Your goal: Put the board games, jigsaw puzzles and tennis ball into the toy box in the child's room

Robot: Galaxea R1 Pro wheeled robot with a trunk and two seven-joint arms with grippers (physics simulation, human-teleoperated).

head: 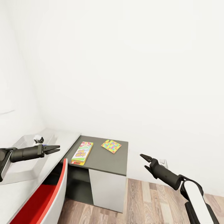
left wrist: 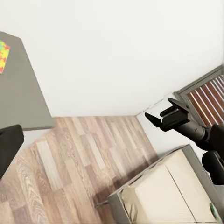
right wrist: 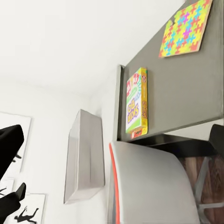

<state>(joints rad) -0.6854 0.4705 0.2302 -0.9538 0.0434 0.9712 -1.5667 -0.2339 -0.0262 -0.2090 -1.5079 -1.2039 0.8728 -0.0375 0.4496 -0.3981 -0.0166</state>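
Jaws of left gripper (head: 53, 149) and right gripper (head: 147, 161) both gaping empty, hovering apart, probably readying for SKIP-BO box (head: 82, 152) and jigsaw puzzle (head: 111, 146) lying at lower centre on dark bench wing (head: 105, 161).

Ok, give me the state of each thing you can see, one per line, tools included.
Left tool: open, empty, over the light-grey desk top.
Right tool: open, empty, beside the dark wing.
Board game: flat on the dark wing.
Jigsaw puzzle: flat on the wing, apart from the game.
Toy box: on the desk, contents hidden.

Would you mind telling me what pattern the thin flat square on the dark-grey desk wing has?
The thin flat square shows a yellow, pink, blue and green jigsaw mosaic, clearest in the right wrist view.
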